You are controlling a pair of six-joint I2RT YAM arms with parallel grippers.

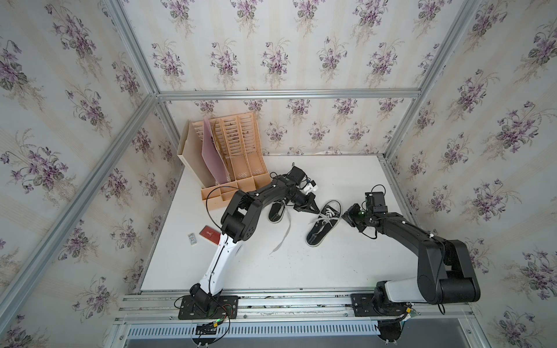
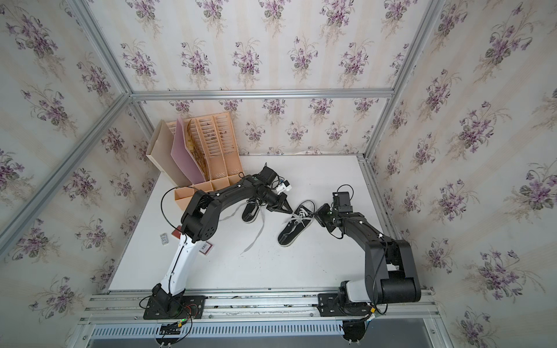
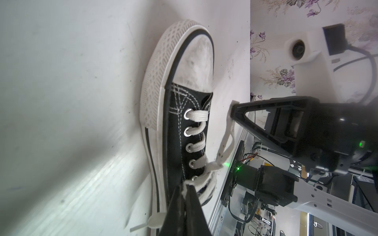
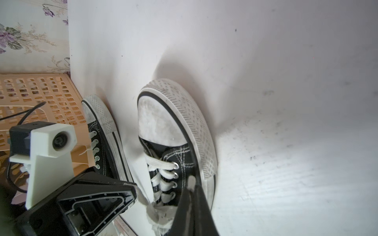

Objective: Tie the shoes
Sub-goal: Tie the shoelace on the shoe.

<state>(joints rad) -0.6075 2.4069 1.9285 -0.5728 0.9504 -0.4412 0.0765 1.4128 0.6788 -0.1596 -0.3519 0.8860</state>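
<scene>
While both arms reach in over the white bench (image 1: pixel 331 265), each is clamped on the lacing of one shoe (image 1: pixel 323 226). This shoe stands sole down near the middle of the bench, between the two arms, with its white toe cap toward the back wall. The left fingers (image 3: pixel 195 214) are clenched on a lace (image 3: pixel 185 187) beside the top eyelets. The right fingers (image 4: pixel 201 212) are pinched shut on a lace strand (image 3: pixel 227 134) that runs out from the crossing at the shoe's tongue and is lifted off the bench.

Just beside it, partly under the left arm, stands the other shoe (image 1: pixel 276 212). Its loose lace (image 1: pixel 284 232) trails across the bench toward the front edge. A tan file rack (image 1: pixel 238 156) stands in the back left corner. A red card (image 1: pixel 209 235) and a small tag (image 1: pixel 192 239) lie near the left edge.
</scene>
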